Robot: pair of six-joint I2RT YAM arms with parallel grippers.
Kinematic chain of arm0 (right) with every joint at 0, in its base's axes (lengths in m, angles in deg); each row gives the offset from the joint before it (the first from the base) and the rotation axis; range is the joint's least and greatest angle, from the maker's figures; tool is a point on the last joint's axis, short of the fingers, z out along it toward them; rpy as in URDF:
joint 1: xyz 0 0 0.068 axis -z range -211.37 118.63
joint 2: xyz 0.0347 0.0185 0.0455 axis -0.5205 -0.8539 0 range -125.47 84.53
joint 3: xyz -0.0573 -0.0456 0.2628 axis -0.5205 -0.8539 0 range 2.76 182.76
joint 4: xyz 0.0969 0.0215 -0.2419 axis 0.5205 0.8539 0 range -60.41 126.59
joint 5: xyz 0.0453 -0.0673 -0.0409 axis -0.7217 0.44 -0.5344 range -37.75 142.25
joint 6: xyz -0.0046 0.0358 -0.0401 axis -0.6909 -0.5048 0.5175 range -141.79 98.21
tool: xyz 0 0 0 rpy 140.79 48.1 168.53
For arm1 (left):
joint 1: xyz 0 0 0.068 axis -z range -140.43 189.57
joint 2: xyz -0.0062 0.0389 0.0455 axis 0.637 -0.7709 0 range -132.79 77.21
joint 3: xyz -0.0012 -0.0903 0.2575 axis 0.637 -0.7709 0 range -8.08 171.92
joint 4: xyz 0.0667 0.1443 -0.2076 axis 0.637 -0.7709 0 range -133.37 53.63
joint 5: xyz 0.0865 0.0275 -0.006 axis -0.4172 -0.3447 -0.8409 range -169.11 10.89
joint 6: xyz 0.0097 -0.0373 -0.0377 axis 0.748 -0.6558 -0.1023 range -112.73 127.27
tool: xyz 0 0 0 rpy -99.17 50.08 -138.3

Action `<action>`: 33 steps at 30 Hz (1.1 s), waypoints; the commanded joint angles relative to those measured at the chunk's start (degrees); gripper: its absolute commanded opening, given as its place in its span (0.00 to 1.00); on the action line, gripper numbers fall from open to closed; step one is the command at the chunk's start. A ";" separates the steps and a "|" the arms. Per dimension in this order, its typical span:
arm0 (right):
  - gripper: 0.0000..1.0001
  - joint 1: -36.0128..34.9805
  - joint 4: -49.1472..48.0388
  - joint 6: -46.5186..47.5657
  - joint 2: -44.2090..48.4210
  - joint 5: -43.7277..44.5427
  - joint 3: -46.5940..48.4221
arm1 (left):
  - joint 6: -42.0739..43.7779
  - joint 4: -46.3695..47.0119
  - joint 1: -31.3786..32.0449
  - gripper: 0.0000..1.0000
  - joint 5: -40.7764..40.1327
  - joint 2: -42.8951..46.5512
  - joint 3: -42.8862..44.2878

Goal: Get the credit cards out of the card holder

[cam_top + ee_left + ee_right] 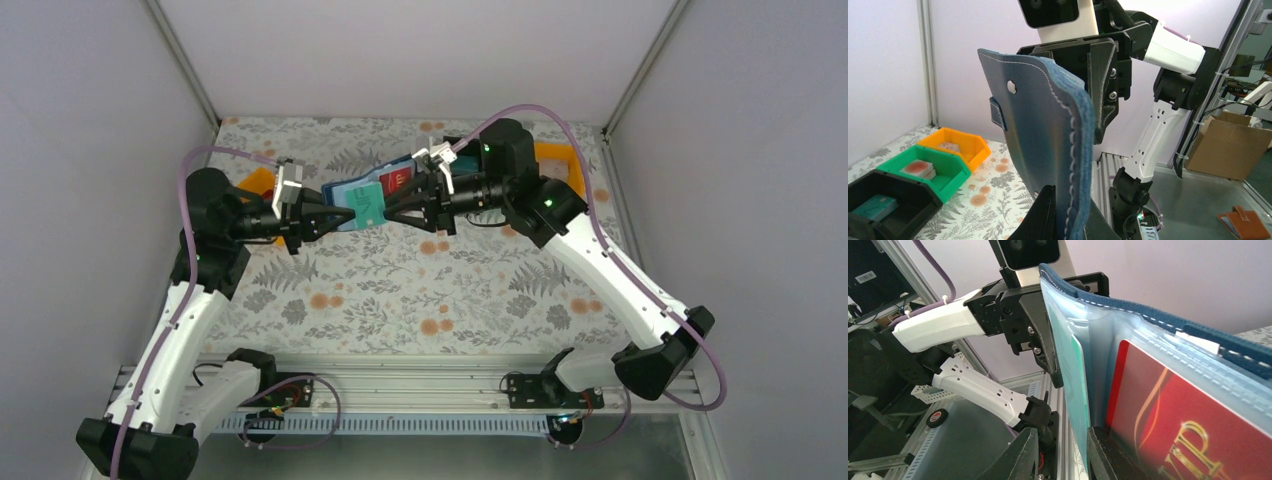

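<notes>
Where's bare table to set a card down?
Free: floral cloth, near middle, between left arm and right arm, ahead of the base rail. Crowded: far strip, with card holder, left gripper, right gripper, left orange bin, right orange bin.

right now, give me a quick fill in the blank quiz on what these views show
1. The left gripper is shut on the ___.
2. The card with gold lettering is coloured ___.
3. On the table, between the black bin and the orange bin, sits a bin coloured ___.
Missing words: card holder; red; green.
</notes>
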 commanded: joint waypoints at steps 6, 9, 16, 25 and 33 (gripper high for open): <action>0.37 -0.23 -4.22 -1.12 0.58 8.16 1.73 | 1.41 2.25 0.23 0.02 2.75 0.86 -0.58; 0.38 -0.16 -5.73 -1.18 1.38 7.55 1.38 | 1.66 2.02 0.22 0.02 2.58 1.08 -0.59; 0.14 -0.16 -2.26 0.28 -0.79 0.13 2.74 | 1.31 2.27 0.22 0.02 1.58 1.18 -0.78; 0.04 -0.15 -1.09 1.97 0.54 -1.54 2.38 | 0.38 2.01 0.25 0.02 0.27 0.71 -0.65; 0.04 1.54 0.68 2.94 3.07 2.60 1.50 | -0.11 1.86 0.22 0.12 0.44 0.91 -0.77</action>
